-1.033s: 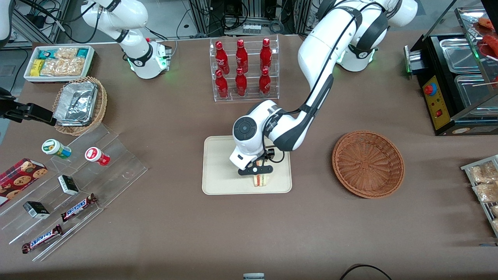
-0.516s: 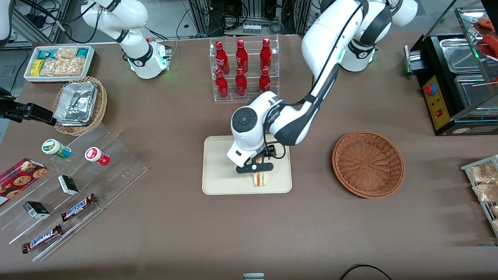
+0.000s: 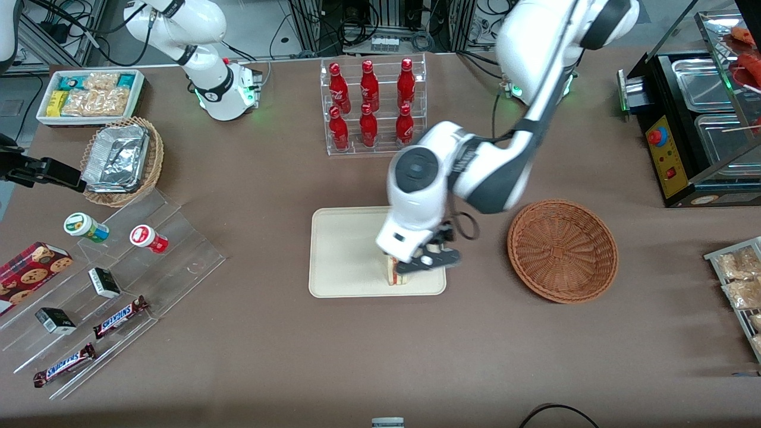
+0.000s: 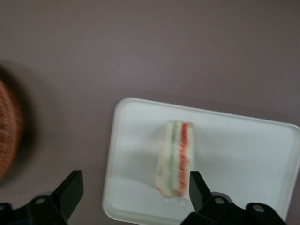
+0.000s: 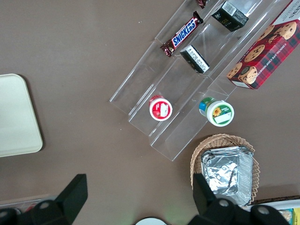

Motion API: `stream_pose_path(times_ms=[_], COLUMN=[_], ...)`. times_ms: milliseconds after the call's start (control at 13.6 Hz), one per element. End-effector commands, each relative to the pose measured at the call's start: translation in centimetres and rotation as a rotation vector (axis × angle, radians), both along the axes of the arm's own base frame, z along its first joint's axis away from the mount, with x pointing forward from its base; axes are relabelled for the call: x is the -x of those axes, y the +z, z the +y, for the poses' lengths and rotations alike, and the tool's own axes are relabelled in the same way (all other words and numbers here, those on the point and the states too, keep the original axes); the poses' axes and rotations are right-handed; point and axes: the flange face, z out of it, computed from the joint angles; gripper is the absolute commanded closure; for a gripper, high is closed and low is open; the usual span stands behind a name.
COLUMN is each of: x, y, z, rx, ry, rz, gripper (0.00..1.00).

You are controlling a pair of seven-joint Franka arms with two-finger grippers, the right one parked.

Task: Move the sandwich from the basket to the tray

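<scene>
Clear-wrapped and pale, the sandwich (image 3: 392, 274) stands on the cream tray (image 3: 345, 249), near the rim closest to the front camera and toward the basket's end. The reddish-brown wicker basket (image 3: 562, 249) holds nothing and sits on the table (image 3: 267, 356), apart from the tray toward the working arm's end.

Hand state: the hand (image 3: 429, 261) hangs above the sandwich, offset toward the basket. The wrist view shows its fingers (image 4: 69, 192) spread wide with nothing between them; the sandwich (image 4: 177, 159) lies clear below.

Handling, as a judgement: the wedge is probably light and soft. The bread would crush under a hard squeeze, and the film is likely slippery. Any re-grip is best taken across the two flat bread faces, low on the wedge, with gentle closure.

View differences: the front view hides most of the sandwich under the hand and wrist. The wrist view exposes its full cut edge with the red and green filling layers, and the surrounding tray (image 4: 243, 140) surface.
</scene>
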Motion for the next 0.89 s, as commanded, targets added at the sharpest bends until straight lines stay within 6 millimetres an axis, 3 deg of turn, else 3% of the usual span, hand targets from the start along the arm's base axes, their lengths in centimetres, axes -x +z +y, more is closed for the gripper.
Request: stream_pose_path(times_ms=[0,221,516,811], x=[-1.9,-2.7,-1.4,2.3], y=[4.0,7.5,12.0,17.4], z=[7.2,14.3,22.9,29.9], rx=[-0.004,0.031,0.036,0.031], ry=[0.009,-0.01,-0.08,-0.142], rz=[0.059,0.133,0.162,0.225], gripper=[0.0,0.0,0.0,0.0])
